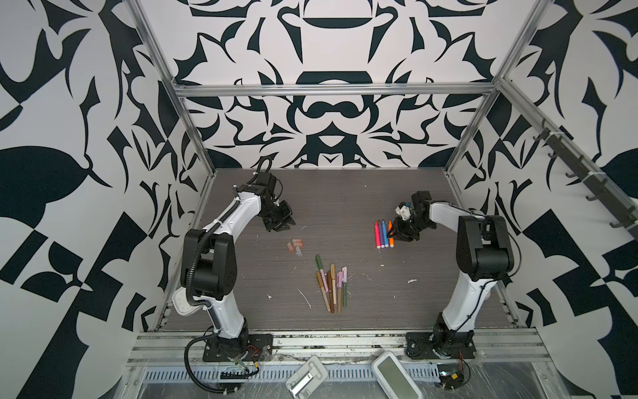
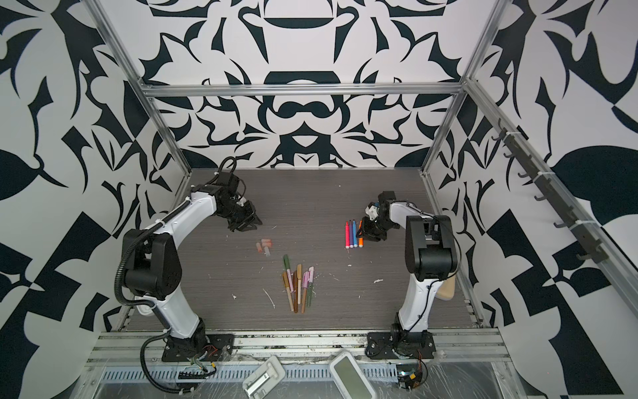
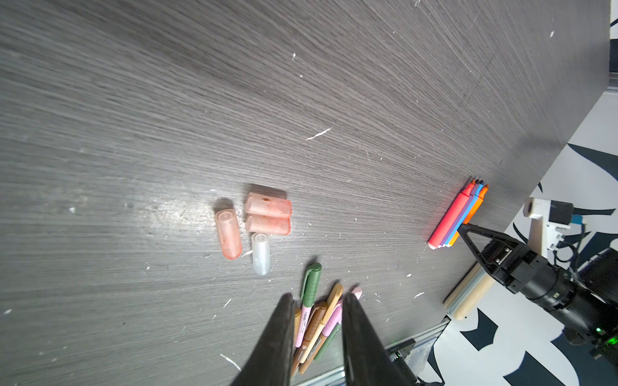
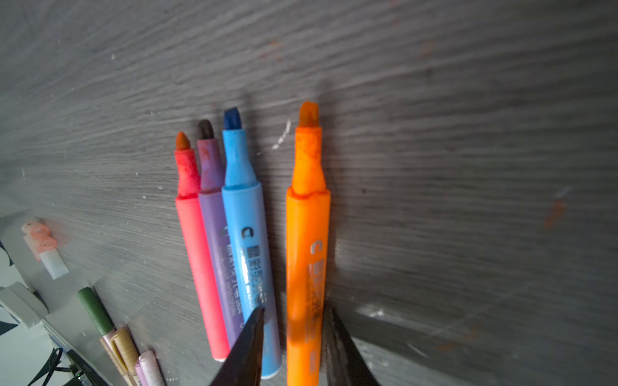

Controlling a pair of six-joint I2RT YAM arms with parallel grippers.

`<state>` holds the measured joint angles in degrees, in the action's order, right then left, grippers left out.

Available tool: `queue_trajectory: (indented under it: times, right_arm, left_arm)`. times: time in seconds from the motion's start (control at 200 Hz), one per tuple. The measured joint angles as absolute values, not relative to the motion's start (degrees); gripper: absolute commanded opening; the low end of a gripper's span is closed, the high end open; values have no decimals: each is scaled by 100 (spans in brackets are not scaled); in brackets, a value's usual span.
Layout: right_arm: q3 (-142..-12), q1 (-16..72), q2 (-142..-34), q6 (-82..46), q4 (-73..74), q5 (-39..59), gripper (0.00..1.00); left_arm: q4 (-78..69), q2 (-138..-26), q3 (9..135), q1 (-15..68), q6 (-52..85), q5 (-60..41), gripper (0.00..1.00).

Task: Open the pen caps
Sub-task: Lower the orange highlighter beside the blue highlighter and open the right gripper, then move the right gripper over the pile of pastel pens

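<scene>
Standing at the front edge of the dark wood-grain table (image 1: 345, 200), I see nearest to me a loose bundle of muted pens (image 1: 330, 288) in green, brown, tan and pale pink. They lie roughly lengthwise toward the back wall and overlap one another. Those whose far ends I can make out wear caps, and the green cap (image 3: 311, 280) is plainest in the left wrist view.

A little farther in and to the left, four loose pen caps (image 1: 295, 246) lie in a tight cluster. Three are translucent peach and one is a clear cap (image 3: 261, 254); two of the peach ones lie side by side, touching.

Farther still, on the right, the bright pens lie in a row with bare tips pointing at the back wall. The pink-red pen (image 4: 200, 267), purple pen (image 4: 217, 234) and blue pen (image 4: 247, 240) are pressed together, and the orange pen (image 4: 307, 240) lies just beside them across a slim gap.

The right gripper (image 4: 295, 310) sits low over the orange pen, away from its tip. Its jaws straddle the barrel: one finger meets the barrel's edge and the other stands clear of it, so the pincer looks released, not clamped.

Across the table, beyond the caps, the left gripper (image 1: 284, 226) hovers above the surface with its jaws slightly parted, holding nothing.
</scene>
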<state>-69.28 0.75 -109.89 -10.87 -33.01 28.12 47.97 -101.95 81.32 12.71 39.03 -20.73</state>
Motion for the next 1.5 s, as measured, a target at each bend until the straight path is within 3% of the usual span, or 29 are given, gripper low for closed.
queue_trajectory:
  times: [0.31,0.56,1.5]
  right_arm:
    - [-6936,80,-11032,-1361,-3188,3002,34]
    - [-6971,86,-11032,-1479,-3153,3087,48]
    - [-7415,86,-11373,-1487,-3194,3232,48]
  left_arm:
    - [4797,-10195,8134,1271,3900,-2084,29]
    - [4797,-10195,8132,1271,3900,-2086,29]
    - [4869,-10193,8130,1271,3896,-2088,29]
